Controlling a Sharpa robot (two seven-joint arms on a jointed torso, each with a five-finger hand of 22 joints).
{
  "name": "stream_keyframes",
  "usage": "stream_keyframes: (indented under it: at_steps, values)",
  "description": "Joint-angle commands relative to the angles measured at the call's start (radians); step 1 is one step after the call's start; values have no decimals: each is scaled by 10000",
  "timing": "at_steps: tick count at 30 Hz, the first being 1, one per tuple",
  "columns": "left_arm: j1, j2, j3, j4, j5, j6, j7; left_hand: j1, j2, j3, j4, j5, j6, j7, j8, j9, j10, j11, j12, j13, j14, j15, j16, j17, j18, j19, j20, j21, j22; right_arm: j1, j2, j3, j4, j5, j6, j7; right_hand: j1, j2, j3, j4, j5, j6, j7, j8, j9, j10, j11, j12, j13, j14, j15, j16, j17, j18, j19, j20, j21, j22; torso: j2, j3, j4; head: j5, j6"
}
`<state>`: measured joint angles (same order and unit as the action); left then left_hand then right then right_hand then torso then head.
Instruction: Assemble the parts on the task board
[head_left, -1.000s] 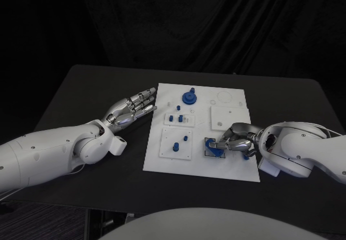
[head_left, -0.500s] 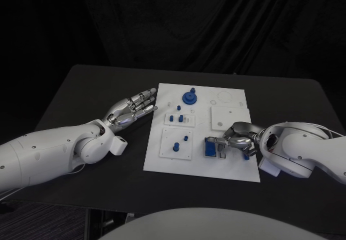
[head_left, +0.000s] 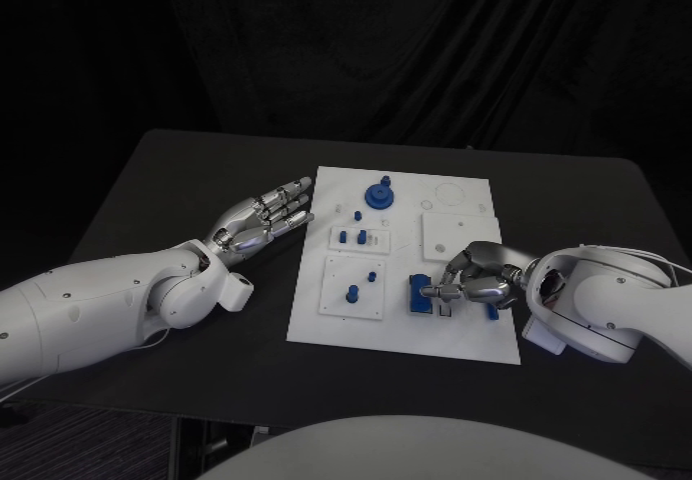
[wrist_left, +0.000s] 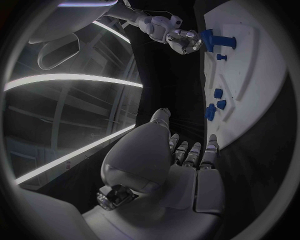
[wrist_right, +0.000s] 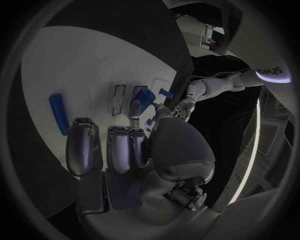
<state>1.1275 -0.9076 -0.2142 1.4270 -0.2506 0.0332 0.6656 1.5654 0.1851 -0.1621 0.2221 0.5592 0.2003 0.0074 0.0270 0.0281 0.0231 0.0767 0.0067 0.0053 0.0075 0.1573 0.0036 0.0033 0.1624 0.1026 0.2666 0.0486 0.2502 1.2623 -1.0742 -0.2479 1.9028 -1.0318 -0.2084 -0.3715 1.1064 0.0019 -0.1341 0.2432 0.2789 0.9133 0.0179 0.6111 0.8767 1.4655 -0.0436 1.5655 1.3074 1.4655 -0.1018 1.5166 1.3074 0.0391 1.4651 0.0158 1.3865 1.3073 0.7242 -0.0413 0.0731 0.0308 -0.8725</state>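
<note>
The white task board lies mid-table. My right hand hovers over its near right part, and a fingertip rests on a blue block that stands at a slot there. In the right wrist view the blue block sits between a finger and the thumb, beside two narrow slots. A blue rod lies flat on the board; it is also the blue rod just right of the hand. My left hand hovers open above the table left of the board.
A round blue piece stands at the board's far end. Small blue pegs and two more stand in the board's left panels. From the left wrist, my left hand faces the board's edge.
The blue block at my right hand has turned from tilted to upright and settled lower against the board. The right hand shifted slightly; the left hand has not moved.
</note>
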Motion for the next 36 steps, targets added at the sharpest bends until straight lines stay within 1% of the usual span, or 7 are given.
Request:
stream_keyframes:
  at_steps: [1, 5, 15, 19, 25, 30, 36]
  values:
    - [-26, 8, 7, 6, 13, 139, 92, 22, 76, 2, -69, 11, 27, 77, 35, 11, 0, 53, -5, 11, 29, 58, 5, 4, 162, 74, 18, 53, 0, -53, -61, 1, 122, -1166, 95, 511, 271, 22, -258, 57, -41, -359, -79, 739, 745, 1053, -77, 53, 2634, 803, -75, 43, 1351, 52, 257, -110, 43, 2054, -1, 6, -4, -7, -2]
    - [-34, 9, 7, 8, 13, 148, 78, 22, 76, 2, -69, 11, 27, 77, 35, 11, 0, 53, -5, 11, 29, 58, 5, 4, 162, 74, 18, 53, 0, -85, -81, 1, 170, -1476, 191, 536, 507, 56, -535, 181, -33, -621, -136, 1443, 1479, 1053, -171, 53, 2634, 802, -129, 36, 1345, 41, 278, -155, 74, 2066, -3, 10, -15, -6, -2]
    - [-42, -3, 7, 13, 13, 165, 50, 21, 81, 6, -73, 9, 23, 86, 34, 10, 7, 59, -3, 13, 37, 67, 8, 7, 159, 77, 23, 55, 2, -175, 1, 1, 82, -1630, 375, 490, 599, 235, -718, 344, -28, -594, -232, 2091, 2104, 1053, -251, 53, 2634, 805, -191, 36, 1355, 39, 287, -210, 84, 2070, -16, 10, -28, 48, -2]
    - [-43, 0, 7, 12, 13, 173, 44, 21, 81, 6, -73, 9, 23, 86, 34, 10, 7, 59, -3, 13, 37, 67, 8, 7, 159, 77, 23, 55, 2, -204, 57, 1, 30, -1640, 445, 471, 732, 271, -724, 290, -22, -490, -262, 2300, 2283, 1053, -277, 53, 2634, 805, -212, 35, 1357, 39, 287, -230, 84, 2070, -5, -6, 3, 13, -2]
    - [-45, 9, 7, 7, 13, 184, 36, 21, 81, 6, -73, 9, 23, 86, 34, 10, 7, 59, -3, 13, 37, 67, 8, 7, 159, 77, 23, 55, 2, -234, 132, 1, -68, -1646, 401, 454, 1134, 428, -643, 92, -10, -491, -297, 2460, 2478, 1053, -312, 53, 2634, 799, -246, 21, 1330, 45, 275, -264, 57, 2062, 7, -6, 15, 1, -2]
    - [-47, 12, 7, 3, 13, 190, 28, 21, 81, 6, -73, 9, 23, 86, 34, 10, 7, 59, -3, 13, 37, 67, 8, 7, 159, 77, 23, 55, 2, -241, 133, 1, -110, -1648, 365, 533, 1341, 774, -521, 28, -5, -721, -306, 2287, 2442, 1053, -321, 53, 2634, 809, -256, 39, 1376, 63, 236, -280, -26, 2036, 6, -9, 2, 12, -2]
    - [-50, 19, 7, -9, 13, 194, 30, 20, 85, 11, -78, 3, 38, 97, 35, 12, 5, 68, -3, 12, 39, 82, 9, 8, 157, 80, 29, 57, 0, -243, 136, 1, -113, -1648, 426, 636, 1618, 815, -489, -185, -9, -812, -310, 2201, 2434, 1053, -325, 53, 2634, 801, -260, 22, 1339, 70, 216, -284, -60, 2027, 11, 0, -5, 1, -2]
